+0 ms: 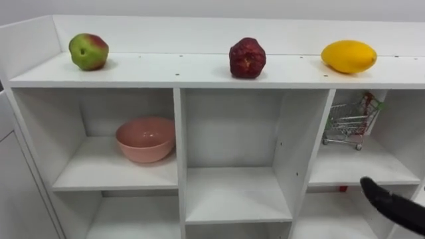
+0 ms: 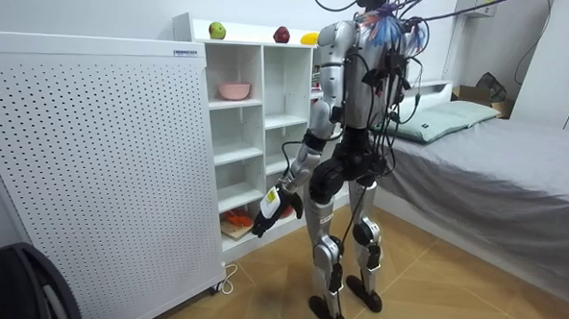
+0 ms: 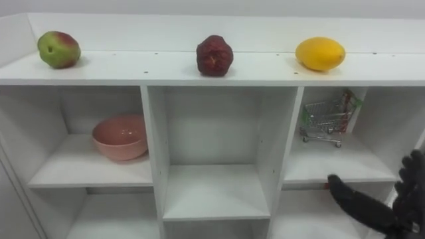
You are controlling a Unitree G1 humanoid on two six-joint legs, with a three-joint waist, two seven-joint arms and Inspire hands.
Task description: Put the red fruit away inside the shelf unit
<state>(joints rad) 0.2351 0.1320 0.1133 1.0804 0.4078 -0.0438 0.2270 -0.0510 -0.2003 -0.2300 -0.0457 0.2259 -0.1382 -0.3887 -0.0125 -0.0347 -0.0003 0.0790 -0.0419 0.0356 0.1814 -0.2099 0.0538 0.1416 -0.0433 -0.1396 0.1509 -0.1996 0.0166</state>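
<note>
White closet [image 1: 199, 72] carries three fruits along its top shelf, well apart: a green-and-red apple [image 1: 88, 51] at the left, a dark red fruit [image 1: 247, 58] in the middle, a yellow fruit [image 1: 348, 56] at the right. Below, a pink bowl [image 1: 145, 139] sits in the upper left compartment and a toy shopping cart [image 1: 348, 123] in the upper right. The right robot hand [image 3: 388, 212] hovers low before the right column, fingers spread, holding nothing. The left robot hand [image 2: 268, 212] hangs by the thigh.

closet [image 1: 166, 70]: matt board | bowl [image 1: 145, 139]: smooth, glossy | cart [image 1: 348, 123]: wire metal
</note>
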